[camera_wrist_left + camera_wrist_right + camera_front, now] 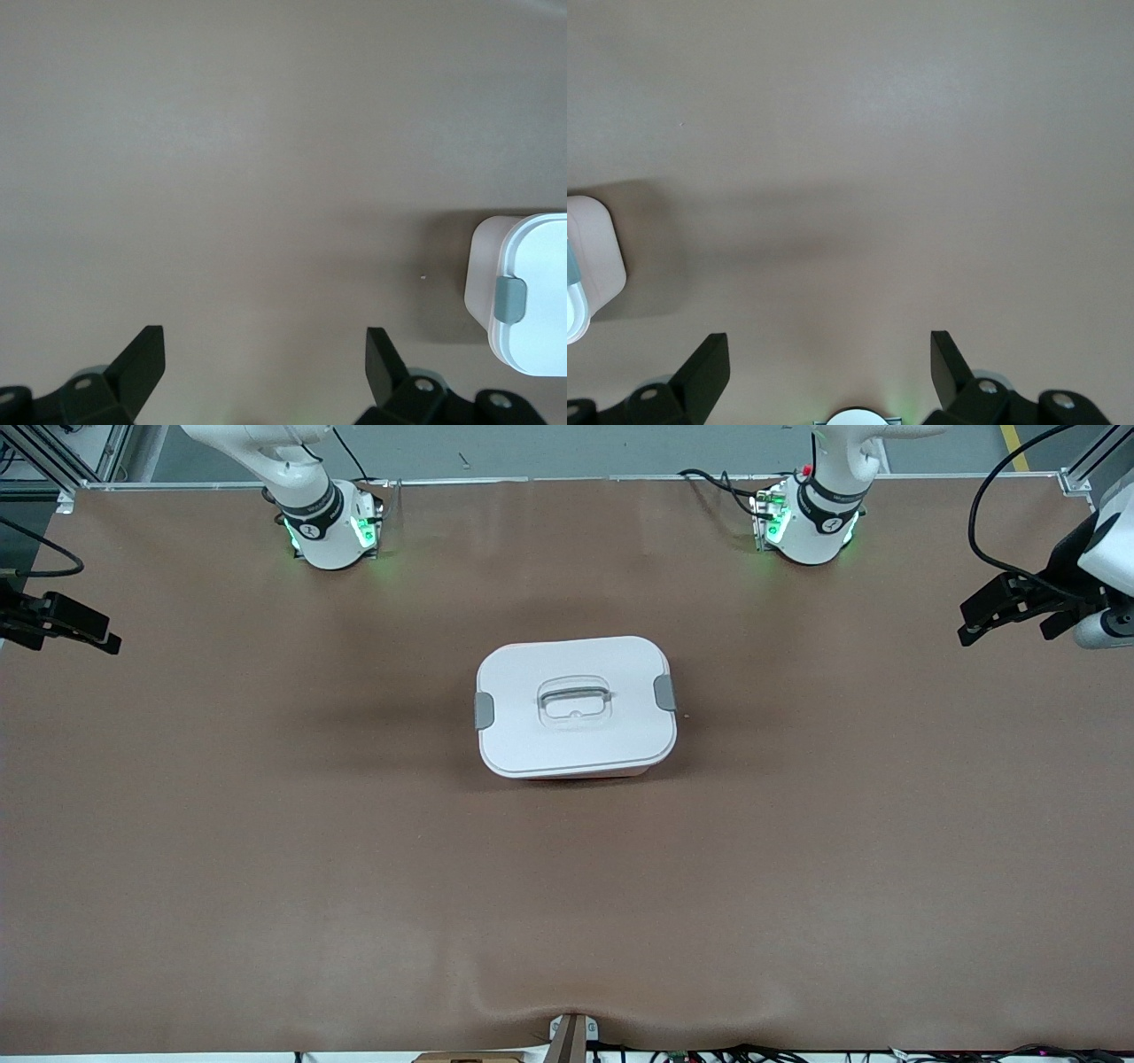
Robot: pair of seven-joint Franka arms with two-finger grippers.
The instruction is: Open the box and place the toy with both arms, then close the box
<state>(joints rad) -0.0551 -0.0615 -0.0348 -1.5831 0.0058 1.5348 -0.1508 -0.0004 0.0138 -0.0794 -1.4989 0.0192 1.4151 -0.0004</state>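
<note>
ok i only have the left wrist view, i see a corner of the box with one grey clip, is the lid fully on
observer: yes, the white lid sits flat on the box, and a second grey clip shows on the side toward the right arm's end.
operator: where is the right gripper
observer: the right gripper waits open over the table at the right arm's end, well apart from the box.
operator: and the toy
observer: no toy shows in any of the three views.
</note>
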